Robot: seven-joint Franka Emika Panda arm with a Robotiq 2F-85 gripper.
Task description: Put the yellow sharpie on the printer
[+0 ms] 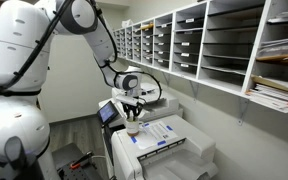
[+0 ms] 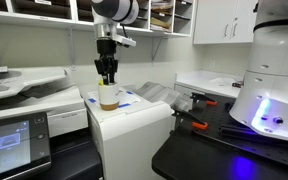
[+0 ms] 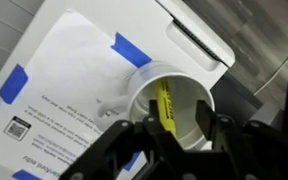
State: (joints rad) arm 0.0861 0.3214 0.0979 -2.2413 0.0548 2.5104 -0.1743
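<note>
Wrist view is showing the yellow sharpie (image 3: 164,105) standing on end inside the cup (image 3: 191,98); my jaws are hovering apart just above the cup's rim, seemingly straddling the sharpie.

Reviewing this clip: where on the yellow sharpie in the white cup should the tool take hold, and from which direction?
Probably the upper end of the yellow sharpie, from straight above. It stands tilted inside the round white cup, whose wall blocks any sideways approach; only its top is reachable. The tool hangs open over the cup.
</note>
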